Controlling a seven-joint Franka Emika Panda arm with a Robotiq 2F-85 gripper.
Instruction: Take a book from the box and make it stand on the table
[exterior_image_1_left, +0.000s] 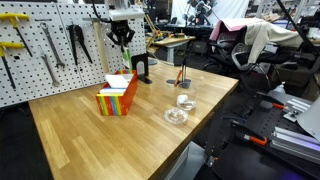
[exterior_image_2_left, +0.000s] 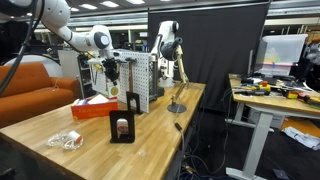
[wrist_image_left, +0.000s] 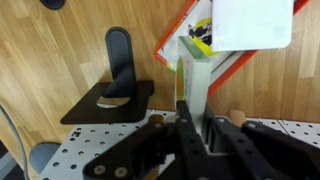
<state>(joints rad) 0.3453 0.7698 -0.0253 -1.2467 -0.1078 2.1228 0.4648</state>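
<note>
Book (wrist_image_left: 195, 85), green, edge-on: clamped in your pincer (wrist_image_left: 197, 122), lower centre. Held clear above box (exterior_image_1_left: 117, 98), ready for standing on counter (exterior_image_1_left: 90, 140).

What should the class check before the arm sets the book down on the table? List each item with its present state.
1. Book held by gripper: ok, the wrist view shows it between the jaws.
2. Book clear of box: cannot tell; the gripper hangs above the box, but the book's lower edge is not visible.
3. Bare table to stand it on: ok, there is open wood in front of the box.
4. Stand out of the way: ok, it is beside the box and apart from it.
5. Glasses out of the way: ok, they are well off to one side.
</note>
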